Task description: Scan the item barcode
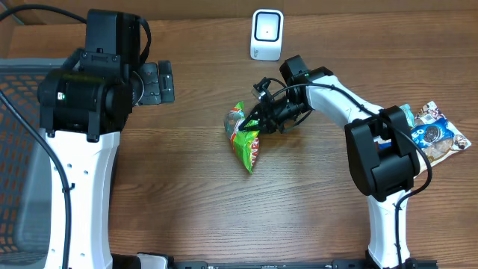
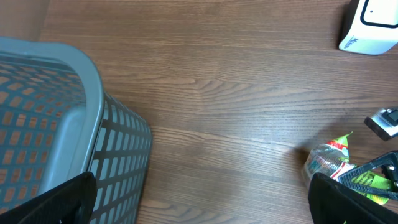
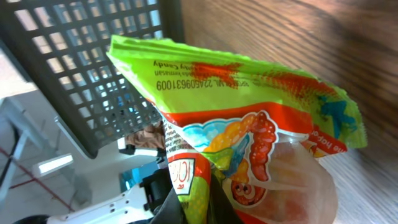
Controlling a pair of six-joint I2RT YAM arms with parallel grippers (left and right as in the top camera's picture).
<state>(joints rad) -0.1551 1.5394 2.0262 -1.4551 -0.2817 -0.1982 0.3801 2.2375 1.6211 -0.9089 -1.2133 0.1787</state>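
Your right gripper (image 1: 252,123) pinches the bag (image 1: 246,146) by its middle, mid-table, well short of the scanner (image 1: 267,34). Your left gripper (image 1: 167,82) hangs spread and holds nothing. You appear to be mid-carry. Next, set the bag down on the table and let go.

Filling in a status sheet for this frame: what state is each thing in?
Left gripper: open, holding nothing.
Right gripper: shut on candy bag.
Candy bag: pinched at its middle, crumpled.
Scanner: upright, untouched.
Basket: upright, open-topped.
Snack packets: lying flat, untouched.
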